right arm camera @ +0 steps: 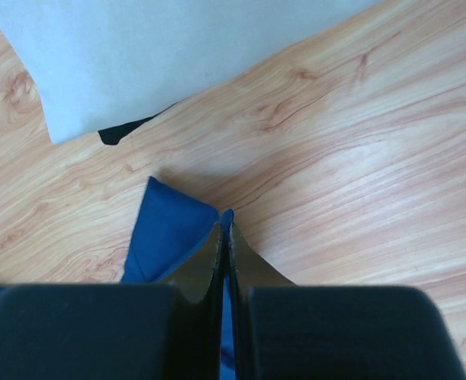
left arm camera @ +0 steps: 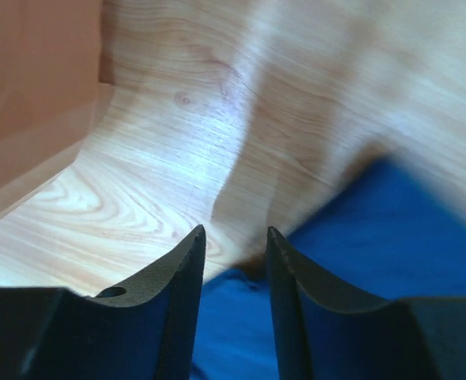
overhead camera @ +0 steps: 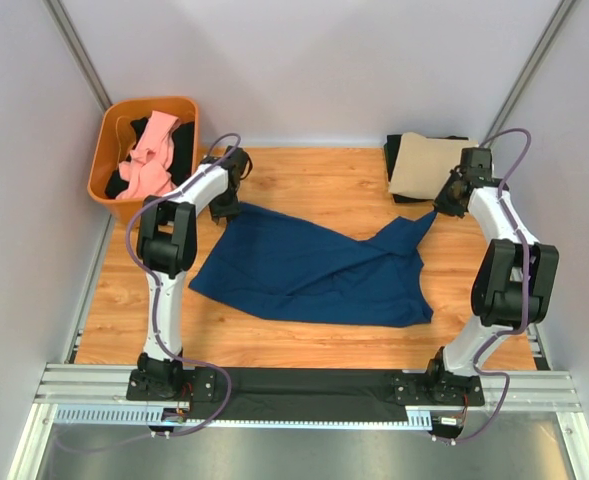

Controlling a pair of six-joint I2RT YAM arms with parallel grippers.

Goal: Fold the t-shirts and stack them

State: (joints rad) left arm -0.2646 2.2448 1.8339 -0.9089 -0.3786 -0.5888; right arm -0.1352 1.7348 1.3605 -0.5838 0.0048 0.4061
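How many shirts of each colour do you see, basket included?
navy shirt: 1, on the table
tan shirt: 1, folded, far right
black shirts: 2, one under the tan shirt, one in the basket
pink shirt: 1, in the basket
Total: 5 visible; the basket may hide more.

A plain navy t-shirt (overhead camera: 304, 270), tan t-shirt (overhead camera: 424, 165), pink t-shirt (overhead camera: 149, 160), orange basket (overhead camera: 104, 150), pale wood-grain table (overhead camera: 314, 180).

Matt navy cloth t-shirt (overhead camera: 304, 270), wood-grain table (overhead camera: 314, 180) with soft sheen, smooth orange plastic basket (overhead camera: 101, 160)
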